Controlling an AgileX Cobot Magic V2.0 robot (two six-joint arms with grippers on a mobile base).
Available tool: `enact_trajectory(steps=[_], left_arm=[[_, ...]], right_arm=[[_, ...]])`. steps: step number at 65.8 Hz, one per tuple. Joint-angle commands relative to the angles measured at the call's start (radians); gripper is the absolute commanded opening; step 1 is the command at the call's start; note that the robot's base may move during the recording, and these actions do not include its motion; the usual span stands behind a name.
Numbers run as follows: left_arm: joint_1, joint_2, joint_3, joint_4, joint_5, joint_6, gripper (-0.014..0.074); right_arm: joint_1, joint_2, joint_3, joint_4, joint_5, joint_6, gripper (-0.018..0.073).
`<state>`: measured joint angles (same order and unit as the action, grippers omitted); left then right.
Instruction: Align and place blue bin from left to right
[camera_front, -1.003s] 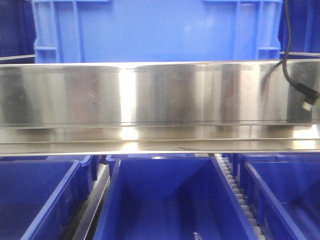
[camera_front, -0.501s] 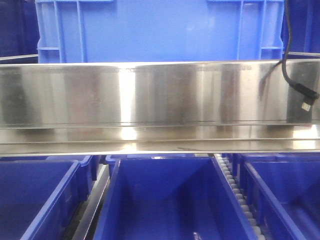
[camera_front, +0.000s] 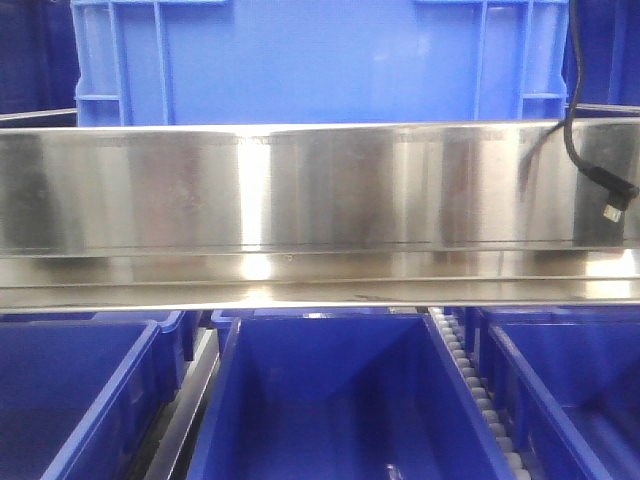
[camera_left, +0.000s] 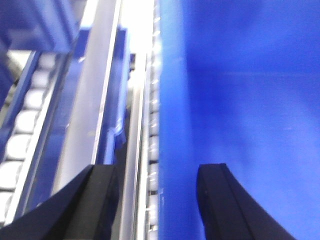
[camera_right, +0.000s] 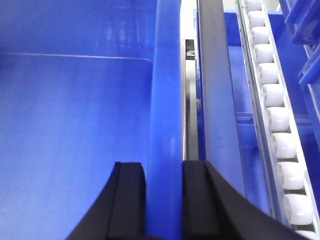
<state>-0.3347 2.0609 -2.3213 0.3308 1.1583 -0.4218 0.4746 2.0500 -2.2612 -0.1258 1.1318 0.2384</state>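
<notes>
Right fingers (camera_right: 131, 200) are clenched on the blue bin (camera_right: 75, 125): one finger inside the wall, one outside, rim pinched between them with no gap. Just beyond the outer finger runs a metal strip, then the roller track (camera_right: 272, 100), apart from the grasp.

Left fingers (camera_left: 102, 200) are spread wide. They straddle the bin's opposite wall; the outer finger stands clear of it over the rail side, and the inner one hangs over the bin's interior. Released, not pinching, as far as this view shows.

Front view, near to far: navy bins (camera_front: 330, 400) on the lower level, then the steel rail (camera_front: 320, 190) with a loose cable (camera_front: 590, 170) hanging at its right end. The blue bin sits upright behind the rail, on the upper level.

Change: against a second ago the bin's left edge sits slightly further right. Over the last half second it hardly shifts at all. The wall ribs look square to the rail.

Read: the rightward slide looks near its end or paused. Likely what remains is a final nudge for alignment, then letting go. With only one side clamped, a further push could skew the bin.
</notes>
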Motion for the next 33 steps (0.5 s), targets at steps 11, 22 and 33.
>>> enact_trajectory(steps=[11,22,33], left_arm=[[0.002,-0.002,-0.007,-0.022,-0.004,-0.010,0.0284],[0.000,-0.002,-0.007,-0.036,-0.004,-0.010,0.0284],[0.000,-0.002,-0.007,-0.038,-0.004,-0.010,0.0284]], right_arm=[[-0.002,-0.008,-0.007,-0.031,-0.003,-0.006,-0.0070],[-0.002,-0.008,-0.007,-0.031,-0.003,-0.006,-0.0070],[-0.002,-0.008,-0.007,-0.031,-0.003,-0.006,-0.0070]])
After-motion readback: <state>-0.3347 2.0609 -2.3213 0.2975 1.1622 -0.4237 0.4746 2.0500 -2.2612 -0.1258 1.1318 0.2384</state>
